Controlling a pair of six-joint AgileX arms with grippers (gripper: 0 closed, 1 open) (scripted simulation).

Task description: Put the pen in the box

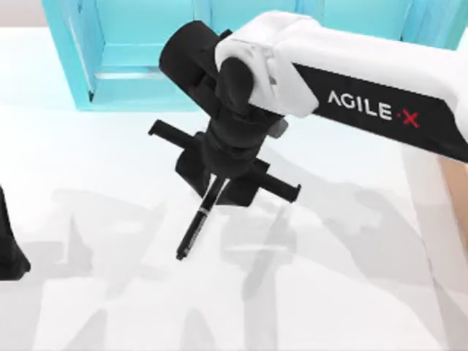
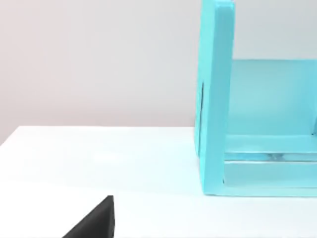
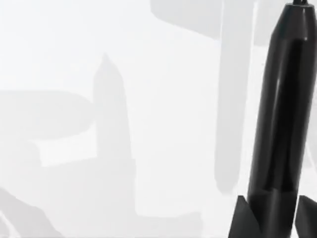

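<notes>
Fingers of the right gripper (image 1: 217,184) grasp one pen (image 1: 197,221); left gripper's (image 1: 11,252) state unclear.

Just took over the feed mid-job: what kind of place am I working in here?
Looks like a rendered tabletop workcell, not a real room: a plain white table, a teal shelf unit at its far edge, blank walls behind. The right gripper holds the pen above the table; the left arm sits parked at the left edge.

Top view steeply down on table (image 1: 351,292); wrist views low, close — shelf unit (image 2: 218,99) shared.
</notes>
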